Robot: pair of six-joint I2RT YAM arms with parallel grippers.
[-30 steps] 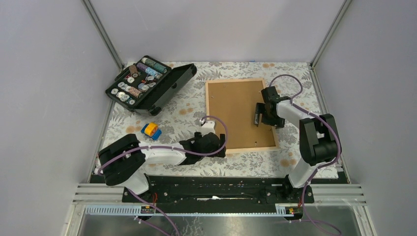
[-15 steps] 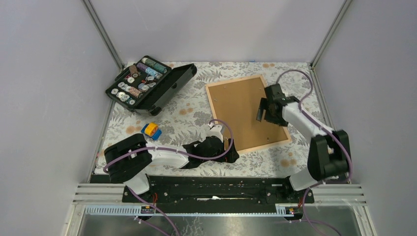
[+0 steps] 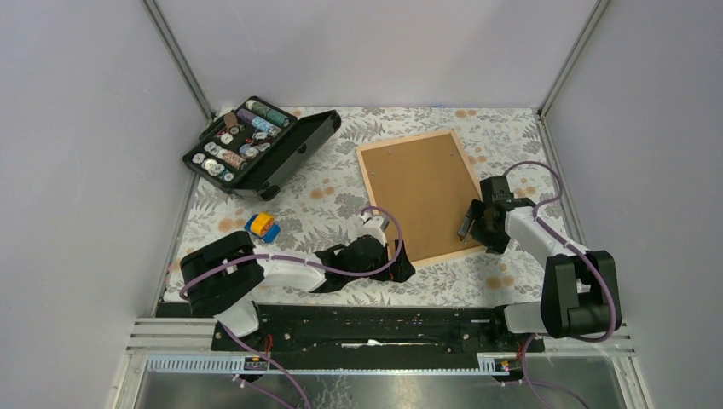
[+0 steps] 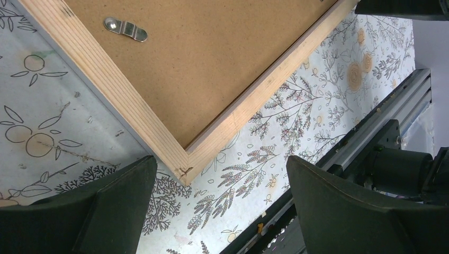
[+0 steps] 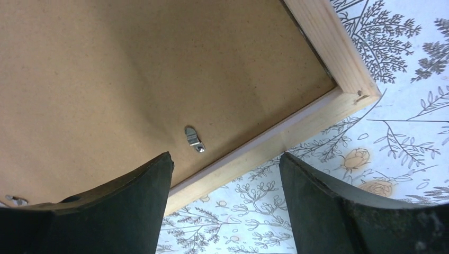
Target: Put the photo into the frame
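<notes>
Nearest the arm bases, the left fingers (image 4: 79,211) stand wide apart, holding nothing, with the frame's (image 3: 378,204) near-left corner between them. Whether they touch it is unclear. Open floral bench (image 3: 332,200) runs from that corner to the metal rail (image 4: 370,132). The right fingers (image 5: 122,211) also gape, empty, above the frame's near edge by its near-right corner. The frame lies skewed and back up, filled by a brown backing board (image 3: 422,192) with several turn clips (image 5: 194,138) showing. Anything beneath the board is hidden. Leftward sit a small orange-and-blue toy (image 3: 263,226) and, farther back, an open black case (image 3: 264,145).
</notes>
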